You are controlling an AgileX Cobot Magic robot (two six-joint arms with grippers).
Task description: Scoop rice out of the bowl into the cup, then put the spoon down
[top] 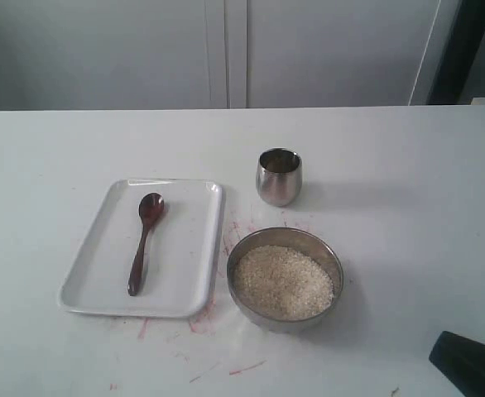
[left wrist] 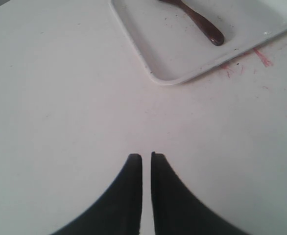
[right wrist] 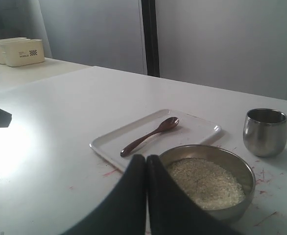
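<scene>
The dark wooden spoon (top: 144, 243) lies in a white tray (top: 184, 248), its oval bowl pointing to the far side. The wide steel bowl (top: 285, 232), right of the tray, holds a heap of pale rice (top: 282, 281). Behind it stands the small shiny cup (top: 279, 175), upright. My right gripper (right wrist: 147, 156) is shut and holds nothing, raised in front of the bowl (right wrist: 241, 169), with the spoon (right wrist: 151, 134) and the cup (right wrist: 265, 131) beyond. My left gripper (left wrist: 146, 155) is shut with a thin slit and holds nothing, over bare table short of the tray's corner (left wrist: 182, 78). The spoon's handle end (left wrist: 204, 24) shows there.
Red marks stain the table (top: 226, 331) around the tray and bowl. Two white boxes (right wrist: 16, 51) sit on a separate surface far off. A dark part of my right arm (top: 470, 364) shows at the near right corner. A grey wall closes the back.
</scene>
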